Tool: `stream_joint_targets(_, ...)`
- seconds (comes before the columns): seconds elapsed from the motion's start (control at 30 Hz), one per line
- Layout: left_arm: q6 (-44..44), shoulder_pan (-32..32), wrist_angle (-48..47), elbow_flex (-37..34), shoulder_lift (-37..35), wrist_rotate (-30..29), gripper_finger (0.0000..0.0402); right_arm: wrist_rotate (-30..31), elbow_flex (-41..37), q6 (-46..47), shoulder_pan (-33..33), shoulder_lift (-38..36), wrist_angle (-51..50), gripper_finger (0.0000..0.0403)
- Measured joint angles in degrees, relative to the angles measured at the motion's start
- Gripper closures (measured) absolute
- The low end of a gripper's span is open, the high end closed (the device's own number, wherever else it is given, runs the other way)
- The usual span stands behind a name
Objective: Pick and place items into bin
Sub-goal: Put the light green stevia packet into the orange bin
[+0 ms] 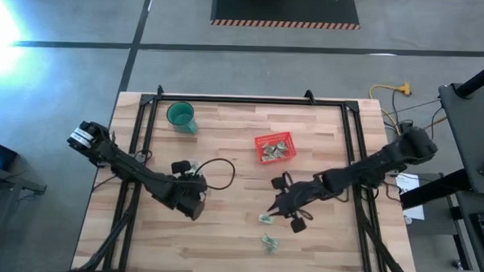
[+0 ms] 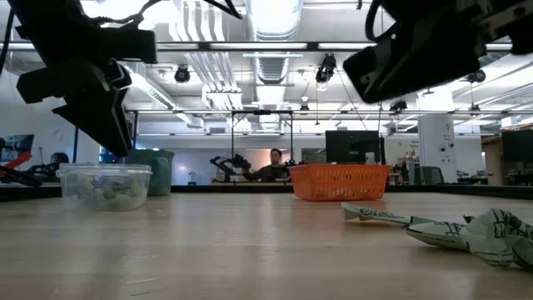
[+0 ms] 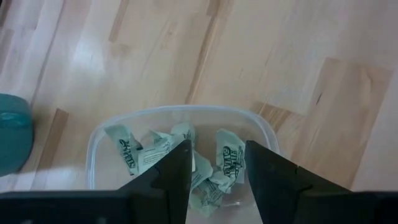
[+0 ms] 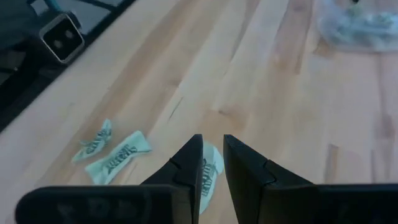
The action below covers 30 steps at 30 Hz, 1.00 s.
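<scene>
Carefully, I would lower my parted left gripper straight onto one packet in the clear tub before pinching; right gripper, nearly closed, hovers over a packet on the bench, short of the red bin.

One red basket, one teal cup, one clear tub

Right gripper fingers above pale item; two items beside
</scene>
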Motion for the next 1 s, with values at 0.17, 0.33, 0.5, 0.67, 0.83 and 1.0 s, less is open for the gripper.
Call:
stream_joint_targets(0.17, 0.0, 0.0, 0.1, 0.0, 0.0, -0.1, 0.0269, -0.8, 2.5, 0.8, 0.0, 7.9, 1.3, 0.0346)
stream_joint_targets(0.33, 0.0, 0.0, 0.2, 0.0, 0.0, -0.2, 0.0269, -1.9, 6.8, 0.6, 0.0, 14.0, -0.4, 0.0346)
stream_joint_targets(0.5, 0.2, 0.0, 0.4, -0.1, 0.0, -0.2, 0.0269, -3.0, 11.0, 2.7, 0.3, 16.2, -6.2, 0.0344)
stream_joint_targets(0.67, 0.5, 0.0, 0.9, -0.1, 0.0, -0.2, 0.0269, -3.0, 12.4, 3.0, 0.7, 18.2, -7.2, 0.0309)
stream_joint_targets(0.83, 0.5, 0.0, 1.0, -0.1, 0.0, -0.2, 0.0269, -3.0, 12.5, 3.1, 0.6, 18.7, -7.2, 0.0264)
stream_joint_targets(1.0, 0.5, 0.0, 1.1, -0.1, 0.0, -0.2, 0.0269, -3.0, 12.5, 3.2, 0.6, 18.8, -7.2, 0.0229)
